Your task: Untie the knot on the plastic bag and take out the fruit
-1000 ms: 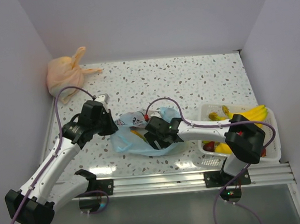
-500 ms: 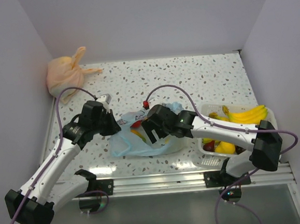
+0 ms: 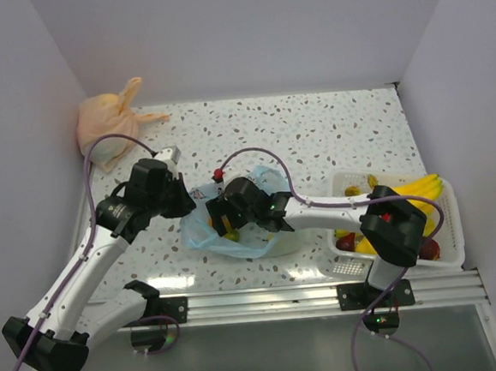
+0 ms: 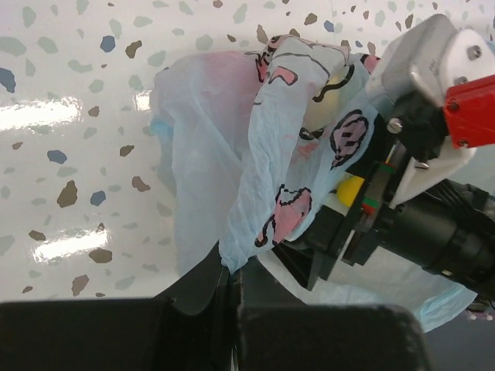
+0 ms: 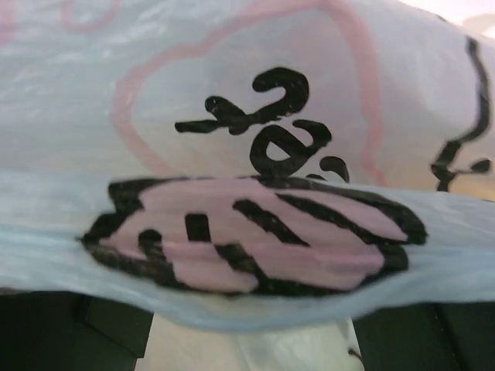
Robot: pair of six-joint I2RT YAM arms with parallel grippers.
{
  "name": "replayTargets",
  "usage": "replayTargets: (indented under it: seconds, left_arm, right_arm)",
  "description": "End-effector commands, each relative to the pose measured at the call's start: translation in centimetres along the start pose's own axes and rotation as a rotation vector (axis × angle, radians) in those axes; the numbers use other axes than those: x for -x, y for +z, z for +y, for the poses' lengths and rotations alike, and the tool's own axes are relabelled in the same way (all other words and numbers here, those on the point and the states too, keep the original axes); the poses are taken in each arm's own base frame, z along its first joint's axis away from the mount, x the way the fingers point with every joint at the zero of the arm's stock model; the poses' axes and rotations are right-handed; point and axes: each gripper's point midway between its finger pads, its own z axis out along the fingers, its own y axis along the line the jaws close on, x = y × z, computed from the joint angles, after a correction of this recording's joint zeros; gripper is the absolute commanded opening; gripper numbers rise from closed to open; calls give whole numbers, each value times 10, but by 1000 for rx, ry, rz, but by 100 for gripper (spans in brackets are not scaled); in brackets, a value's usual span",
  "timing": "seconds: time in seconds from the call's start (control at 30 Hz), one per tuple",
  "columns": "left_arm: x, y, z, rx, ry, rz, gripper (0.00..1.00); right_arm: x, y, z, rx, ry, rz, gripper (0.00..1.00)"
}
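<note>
The light blue plastic bag [image 3: 250, 233] with the pink cartoon print lies on the table's middle. My left gripper [image 3: 186, 204] is shut on a bunched edge of the bag [image 4: 267, 166], pinched at the jaw tips [image 4: 230, 267]. My right gripper [image 3: 222, 222] is pushed into the bag's mouth; its jaws stand wide apart with the printed bag film [image 5: 255, 232] stretched just in front of them, and its fingers [image 5: 108, 332] show only at the bottom corners. A yellow fruit [image 4: 352, 187] peeks out beside the right gripper's body [image 4: 433, 85]. No tied knot shows on the blue bag in any view.
A peach-orange tied bag [image 3: 110, 119] sits in the far left corner. A white tray [image 3: 351, 268] with bananas [image 3: 416, 189] and red fruit stands at the right. White walls close in the table on the left, back and right.
My right gripper has moved left, from the bag's right side into its mouth near the left gripper. The left gripper keeps its hold on the bag's edge and has lifted slightly.
</note>
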Motion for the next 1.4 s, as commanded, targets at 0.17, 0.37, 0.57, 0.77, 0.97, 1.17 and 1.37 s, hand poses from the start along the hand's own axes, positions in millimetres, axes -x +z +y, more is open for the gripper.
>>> replayTargets:
  seconds: [0.17, 0.37, 0.57, 0.77, 0.97, 1.17, 1.37]
  left_arm:
    - [-8, -3, 1, -5, 32, 21, 0]
    - [-19, 6, 12, 26, 28, 35, 0]
    - [-20, 10, 30, 116, 12, 8, 0]
    - [-7, 9, 45, 224, 23, -24, 0]
    - [18, 1, 53, 313, 57, -70, 0]
    - [32, 4, 28, 202, 72, -87, 0]
    - [42, 0, 21, 184, 68, -106, 0]
  right_arm:
    - [4, 49, 32, 142, 46, -50, 95]
    - [-19, 66, 23, 109, 37, 3, 91]
    - [-16, 47, 19, 113, -11, -8, 34]
    - [-12, -1, 8, 105, -79, -23, 12]
    - [5, -53, 3, 118, -121, -78, 7]
    - [64, -101, 25, 192, -106, -261, 7]
    - [135, -134, 65, 318, -94, -423, 6]
